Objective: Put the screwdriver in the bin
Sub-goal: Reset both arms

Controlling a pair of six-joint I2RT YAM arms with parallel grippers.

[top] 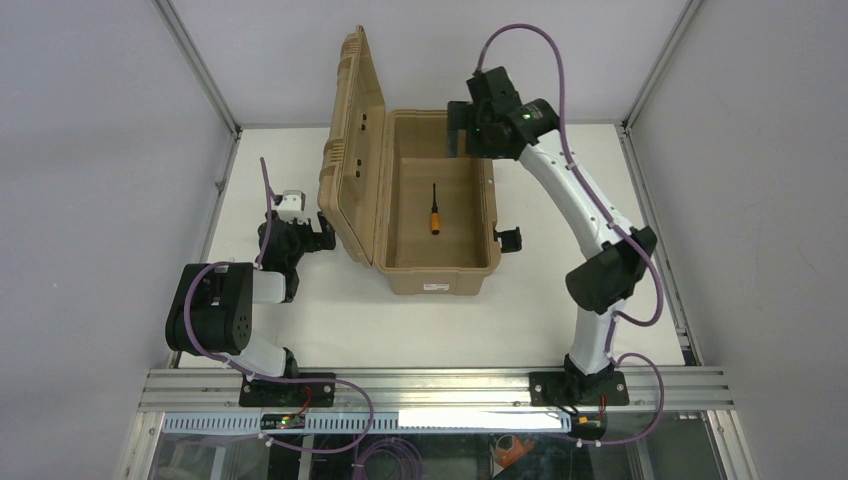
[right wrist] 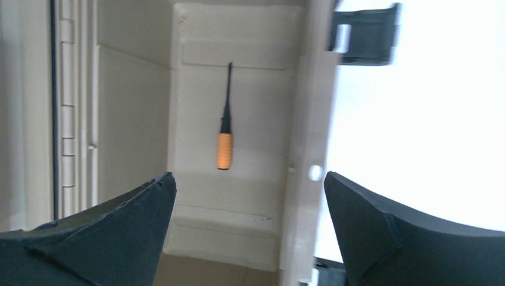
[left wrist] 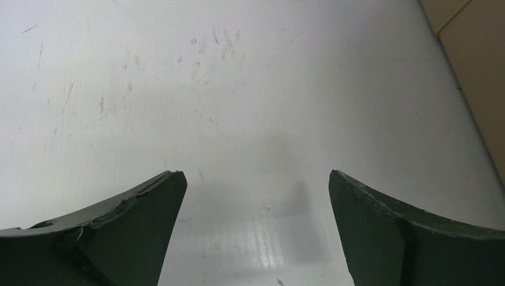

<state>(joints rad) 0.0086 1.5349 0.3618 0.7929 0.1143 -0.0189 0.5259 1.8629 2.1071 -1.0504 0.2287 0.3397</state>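
One screwdriver [top: 434,210]: lies flat on the floor of the bin [top: 440,282], with the orange handle toward the near end and the thin black shaft pointing away. It is gripped by nothing.
Bin: a tan case set on the white desk [top: 400,330]. Its ribbed lid [top: 355,150] is stood open along the left side, and a black latch [top: 510,238] is seen on the right wall.
Right end effector [top: 460,130]: held above the far right corner of the bin, jaws spread wide, nothing held.
Left end effector [top: 322,226]: held low over the desk just left of the lid, jaws likewise spread wide and empty.
Progress: the task is judged as good as done, since the screwdriver is inside the bin and released. At most, the right arm is left to be drawn clear.
Top view alone: both arms, the whole bin and the raised lid are shown together.
Right wrist view alone: the screwdriver [right wrist: 224,143] is shown close, apart from every wall of the bin [right wrist: 304,119], between the parted tips of the end effector [right wrist: 249,176].
Left wrist view alone: only scratched desk [left wrist: 238,89] and a tan sliver at the right edge are shown past the end effector [left wrist: 255,176]. No screwdriver is seen.
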